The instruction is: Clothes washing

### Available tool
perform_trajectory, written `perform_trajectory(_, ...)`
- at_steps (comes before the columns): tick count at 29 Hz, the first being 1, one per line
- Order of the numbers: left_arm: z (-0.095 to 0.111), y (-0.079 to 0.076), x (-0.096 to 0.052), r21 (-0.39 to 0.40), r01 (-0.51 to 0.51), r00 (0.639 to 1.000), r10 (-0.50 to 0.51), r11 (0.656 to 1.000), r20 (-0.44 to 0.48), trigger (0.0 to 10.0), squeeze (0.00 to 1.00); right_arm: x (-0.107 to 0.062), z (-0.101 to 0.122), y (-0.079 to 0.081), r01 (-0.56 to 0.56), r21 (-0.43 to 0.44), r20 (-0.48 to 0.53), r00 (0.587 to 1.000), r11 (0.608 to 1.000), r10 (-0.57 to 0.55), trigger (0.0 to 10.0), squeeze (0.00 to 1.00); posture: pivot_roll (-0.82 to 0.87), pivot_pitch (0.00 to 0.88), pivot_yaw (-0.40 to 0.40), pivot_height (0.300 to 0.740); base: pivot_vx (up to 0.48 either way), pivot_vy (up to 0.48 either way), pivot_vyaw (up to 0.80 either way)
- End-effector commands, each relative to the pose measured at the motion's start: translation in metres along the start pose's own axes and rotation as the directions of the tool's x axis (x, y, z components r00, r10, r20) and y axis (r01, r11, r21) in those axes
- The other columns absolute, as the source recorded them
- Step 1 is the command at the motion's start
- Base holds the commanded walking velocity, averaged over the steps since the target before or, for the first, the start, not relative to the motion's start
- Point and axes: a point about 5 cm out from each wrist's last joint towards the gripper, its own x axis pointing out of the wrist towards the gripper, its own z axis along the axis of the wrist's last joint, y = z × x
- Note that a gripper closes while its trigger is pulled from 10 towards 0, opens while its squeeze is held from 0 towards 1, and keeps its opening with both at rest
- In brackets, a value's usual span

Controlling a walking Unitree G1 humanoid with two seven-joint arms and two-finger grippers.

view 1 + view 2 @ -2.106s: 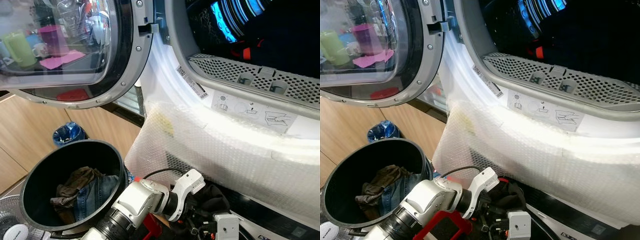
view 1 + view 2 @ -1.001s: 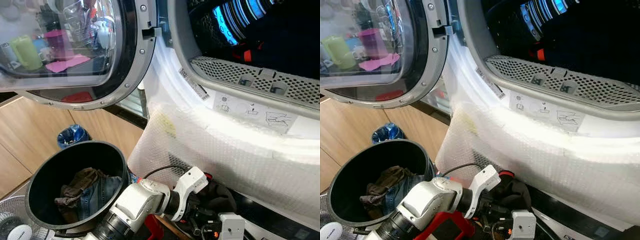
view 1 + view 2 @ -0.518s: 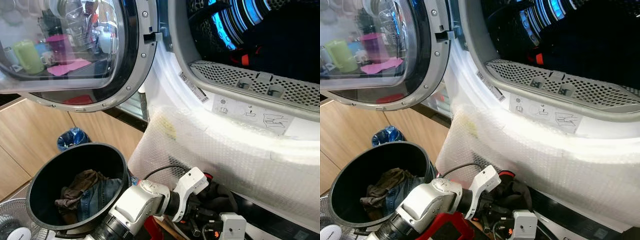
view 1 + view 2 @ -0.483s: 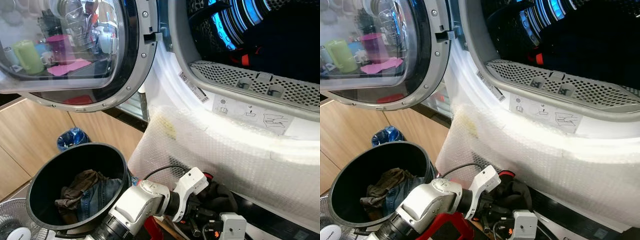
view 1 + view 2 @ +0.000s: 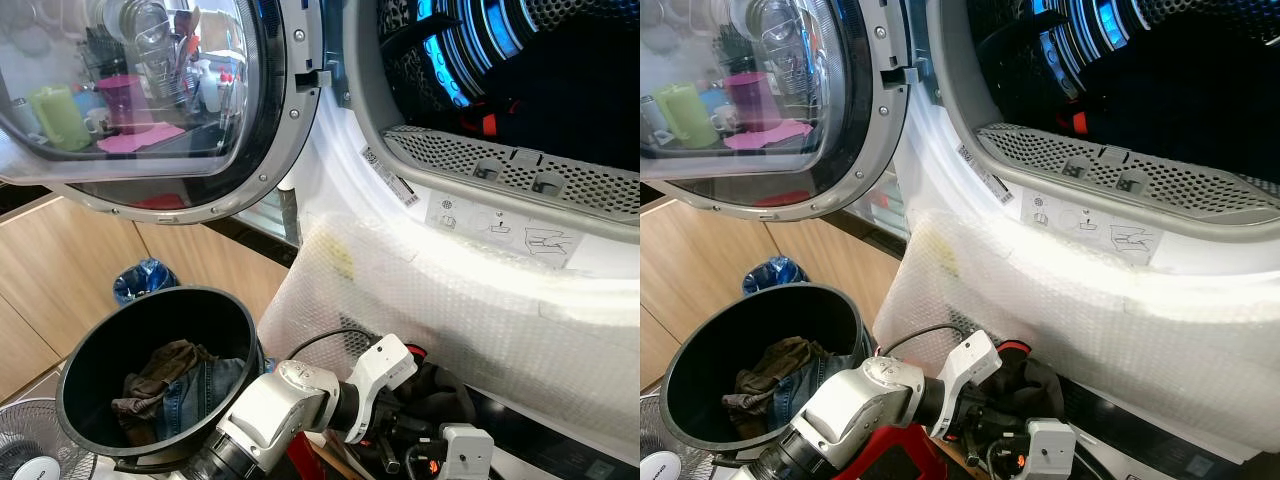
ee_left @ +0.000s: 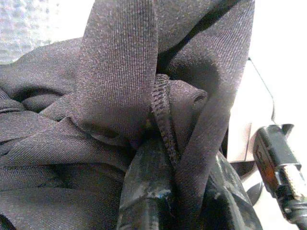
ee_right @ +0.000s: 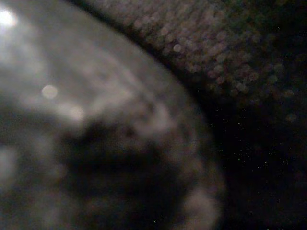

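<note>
My left gripper [image 5: 402, 436] hangs low in front of the washing machine, under its open drum [image 5: 520, 60]. It is shut on a dark grey garment [image 5: 441, 385] that bunches around the fingers. In the left wrist view the ribbed fabric [image 6: 115, 72] is pinched between the two black fingers [image 6: 146, 191]. Beside my left arm stands a black bucket [image 5: 70, 365] holding jeans [image 5: 195, 385] and a brown cloth [image 5: 158, 362]. Dark laundry with a red patch [image 5: 486, 122] lies inside the drum. A white block of my right arm [image 5: 463, 446] sits next to the garment.
The round glass door [image 5: 150, 90] swings open to the left, above the bucket. Bubble wrap [image 5: 450, 290] covers the machine's front below the opening. A blue bin [image 5: 140, 280] stands by wooden cabinets [image 5: 60, 260]. A white fan [image 5: 25, 455] is at the lower left.
The whole picture has drifted a little, so my head moved. My left gripper keeps its hold on the dark garment at about the same low spot.
</note>
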Motion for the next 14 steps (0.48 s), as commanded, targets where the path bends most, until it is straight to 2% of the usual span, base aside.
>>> perform_trajectory(1,-0.010,0.001,-0.004,-0.011,0.001,0.998,-0.002,1.000,-0.057,5.4,1.00,0.010,0.017,-0.004,0.056,0.050,0.075,0.995,0.997,-0.060,0.0,0.00,0.05,0.081,0.100,0.740,0.000,0.000,0.00)
perform_trajectory(2,-0.010,0.001,-0.007,-0.002,0.002,0.998,-0.002,1.000,-0.060,6.7,1.00,0.010,0.018,-0.004,0.054,0.049,0.076,0.995,0.997,-0.057,0.0,0.00,0.05,0.081,0.100,0.740,0.000,0.000,0.00)
perform_trajectory(3,-0.010,0.001,-0.009,0.007,0.000,0.998,0.000,1.000,-0.061,6.8,1.00,0.010,0.018,-0.004,0.051,0.049,0.077,0.996,0.998,-0.054,0.0,0.00,0.06,0.090,0.101,0.740,0.000,0.000,0.00)
perform_trajectory(4,-0.011,0.003,-0.012,0.015,-0.008,0.997,0.009,1.000,-0.074,9.0,1.00,0.010,0.018,-0.004,0.051,0.048,0.076,0.996,0.998,-0.054,0.0,0.00,0.06,0.097,0.104,0.740,0.000,0.000,0.00)
perform_trajectory(5,-0.013,0.004,-0.021,0.046,-0.015,0.995,0.019,0.999,-0.097,10.0,1.00,0.009,0.017,-0.004,0.051,0.048,0.072,0.996,0.998,-0.054,0.0,0.00,0.06,0.105,0.104,0.740,0.000,0.000,0.00)
perform_trajectory(7,-0.013,0.004,-0.027,0.061,-0.015,0.994,0.021,0.998,-0.107,10.0,1.00,0.009,0.017,-0.005,0.052,0.048,0.071,0.996,0.997,-0.056,0.0,0.00,0.07,0.109,0.104,0.740,0.000,0.000,0.00)
perform_trajectory(11,-0.013,0.010,-0.041,0.079,-0.085,0.989,0.094,0.993,-0.116,10.0,1.00,0.008,0.015,-0.005,0.054,0.050,0.064,0.996,0.997,-0.057,0.0,0.00,0.08,0.121,0.105,0.740,0.000,0.000,0.00)
perform_trajectory(14,-0.003,0.015,-0.056,0.111,-0.147,0.985,0.156,0.983,-0.072,10.0,1.00,0.009,0.016,-0.005,0.049,0.051,0.066,0.996,0.998,-0.052,0.0,0.00,0.08,0.138,0.110,0.740,0.000,0.000,0.00)
